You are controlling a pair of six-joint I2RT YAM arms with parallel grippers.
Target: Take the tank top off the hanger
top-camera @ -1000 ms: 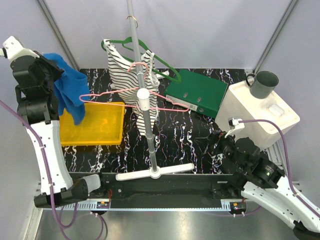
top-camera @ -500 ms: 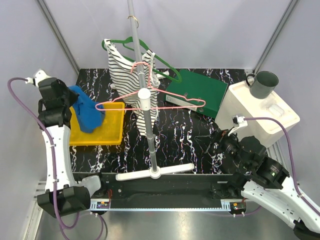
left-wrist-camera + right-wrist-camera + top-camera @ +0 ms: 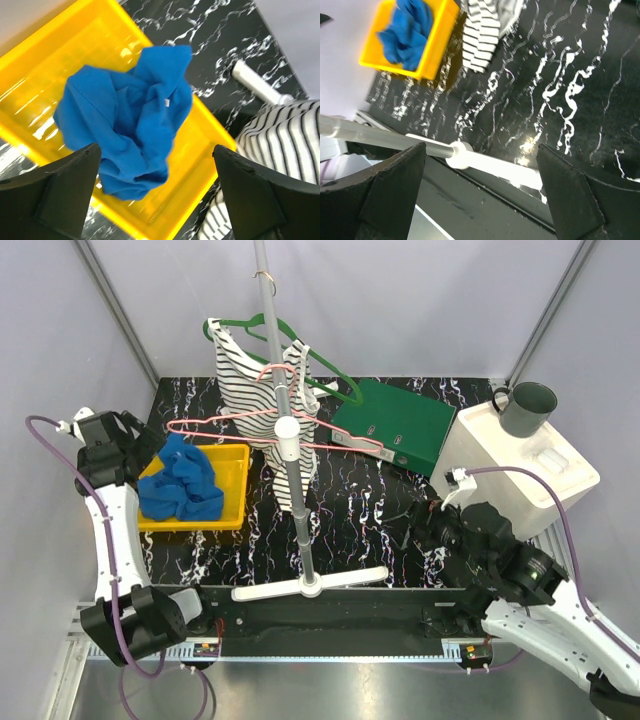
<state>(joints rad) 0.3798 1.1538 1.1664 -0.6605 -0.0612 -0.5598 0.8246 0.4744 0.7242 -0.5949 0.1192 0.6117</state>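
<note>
The blue tank top (image 3: 180, 485) lies crumpled in the yellow tray (image 3: 236, 466) at the left of the table. In the left wrist view the tank top (image 3: 130, 120) sits on the tray (image 3: 75, 45) just beyond my fingers. My left gripper (image 3: 135, 445) (image 3: 156, 150) hovers over it, open, holding nothing. The bare pink wire hanger (image 3: 200, 422) hangs on the rack pole (image 3: 290, 470). My right gripper (image 3: 425, 525) (image 3: 481, 146) is open and empty, high over the table to the right of the rack's foot (image 3: 485, 167).
A striped garment (image 3: 240, 370) (image 3: 280, 130) hangs on a green hanger (image 3: 330, 380) behind the pole. A green binder (image 3: 395, 425) lies at the back right. A white box (image 3: 510, 455) carries a grey mug (image 3: 525, 408). The rack's white base (image 3: 310, 585) lies near the front edge.
My left arm came down from high at the left and let go of the blue tank top, which now lies in the tray. The pink hanger swung. The right gripper shifted slightly left.
</note>
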